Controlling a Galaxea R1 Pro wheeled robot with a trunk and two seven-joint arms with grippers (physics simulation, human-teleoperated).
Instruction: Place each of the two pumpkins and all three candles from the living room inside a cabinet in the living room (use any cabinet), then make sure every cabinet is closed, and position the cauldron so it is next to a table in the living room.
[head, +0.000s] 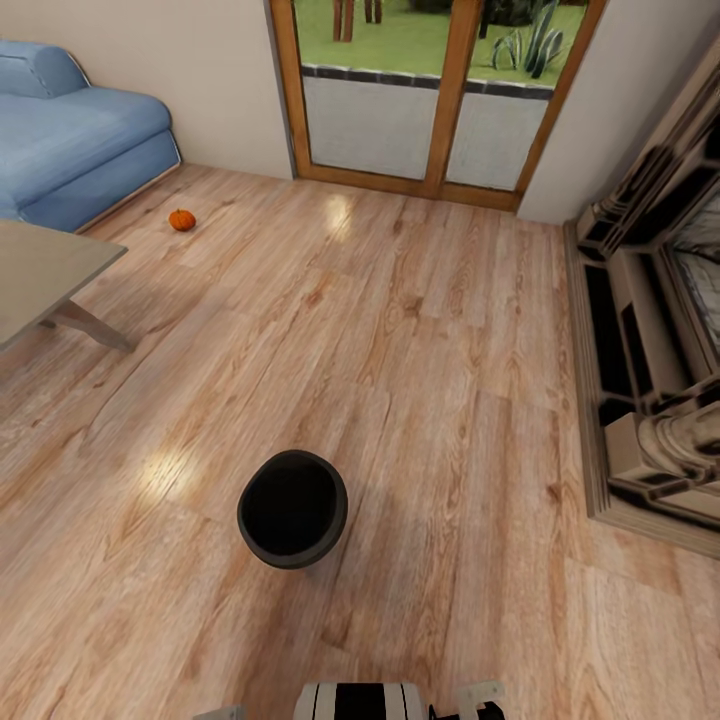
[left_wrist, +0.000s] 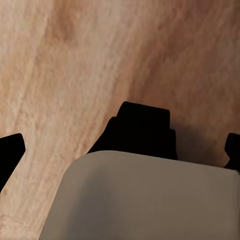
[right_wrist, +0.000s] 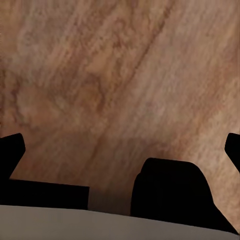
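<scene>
The black cauldron (head: 292, 507) stands upright on the wood floor just ahead of my trunk, its wide mouth facing up. One small orange pumpkin (head: 181, 220) lies on the floor far off to the left, near the sofa. A corner of the grey-topped table (head: 40, 270) juts in at the left edge, well apart from the cauldron. My left gripper (left_wrist: 120, 150) and right gripper (right_wrist: 121, 150) both hang open over bare floor, holding nothing. The candles and the cabinet are out of view.
A blue sofa (head: 70, 140) fills the back left corner. Wood-framed glass doors (head: 440, 100) line the far wall. An ornate stone fireplace (head: 650, 380) runs along the right side. Wide wood floor lies between the cauldron and the table.
</scene>
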